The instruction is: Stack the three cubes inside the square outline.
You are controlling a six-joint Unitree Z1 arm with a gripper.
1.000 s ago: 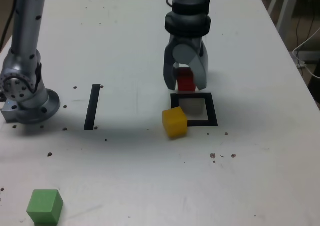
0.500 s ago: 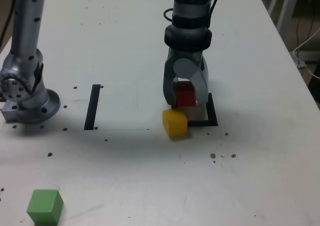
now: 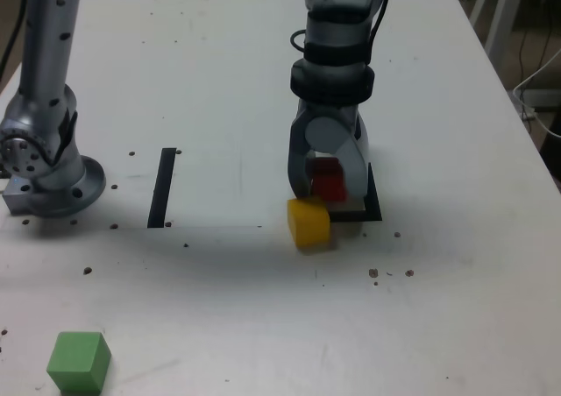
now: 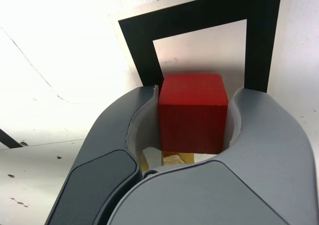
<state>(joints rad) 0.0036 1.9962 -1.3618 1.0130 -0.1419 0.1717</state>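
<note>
Red cube (image 4: 193, 113) | clamped in end effector (image 4: 193, 116) | yellow cube (image 3: 308, 222) near

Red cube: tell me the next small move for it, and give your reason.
Probably ease the tool a little toward the exterior view's right before lowering. The red cube is gripped between its fingers over the square outline, and the yellow cube sits by the outline's near left corner in the exterior view, so going straight down might catch it.
</note>
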